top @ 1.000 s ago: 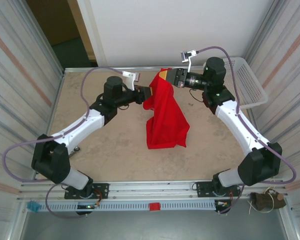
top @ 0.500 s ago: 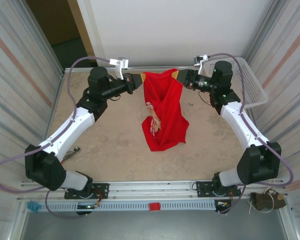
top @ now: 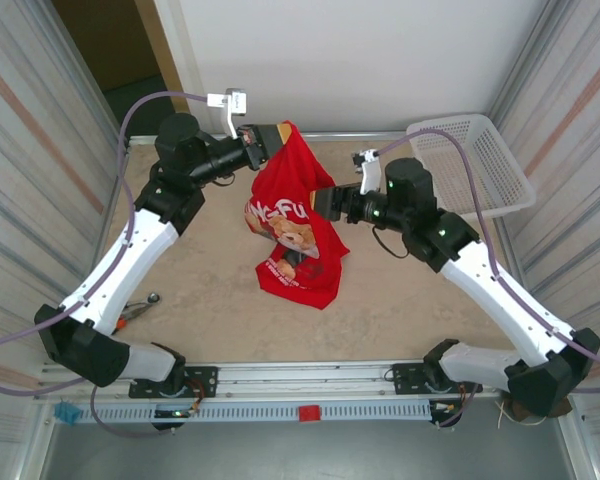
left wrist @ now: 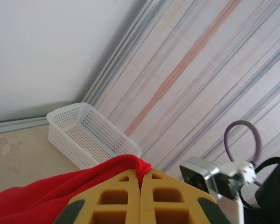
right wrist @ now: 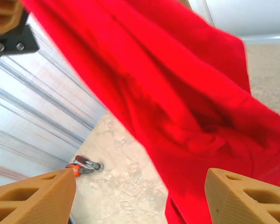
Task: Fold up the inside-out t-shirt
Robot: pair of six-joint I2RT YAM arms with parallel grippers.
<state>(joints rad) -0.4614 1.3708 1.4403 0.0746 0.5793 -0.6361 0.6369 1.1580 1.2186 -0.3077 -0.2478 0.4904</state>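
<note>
While looking down through the top external view, finding the left gripper (top: 263, 140) lifted high near the far edge of the table (top: 200, 300), clamping tight on an upper edge of the inside-out t-shirt (top: 295, 235), probably so that the cloth's own weight is pulling it straight. Hanging from that one pinch, trailing downward with the lower end bunching on the tabletop and the printed graphic facing the camera. Hovering just beside the shirt's right edge at mid-height, the right gripper (top: 322, 203), jaws standing apart and gripping nothing, seemingly lining up for a fresh hold lower on the cloth. Sitting well apart in the far right corner, the white mesh basket (top: 480, 165); lying near the left edge, a small orange-handled tool (top: 138, 310). Moving to the left wrist view: showing the left gripper (left wrist: 140, 182) with both yellow fingers pressing together, red t-shirt (left wrist: 46, 200) cloth spilling out over the left finger, basket (left wrist: 88, 137) beyond. Moving to the right wrist view: showing the right gripper (right wrist: 140, 198) spread wide with nothing between the fingers, facing the hanging t-shirt (right wrist: 168, 102) close ahead, the tool (right wrist: 86, 165) lying on the table below.
</note>
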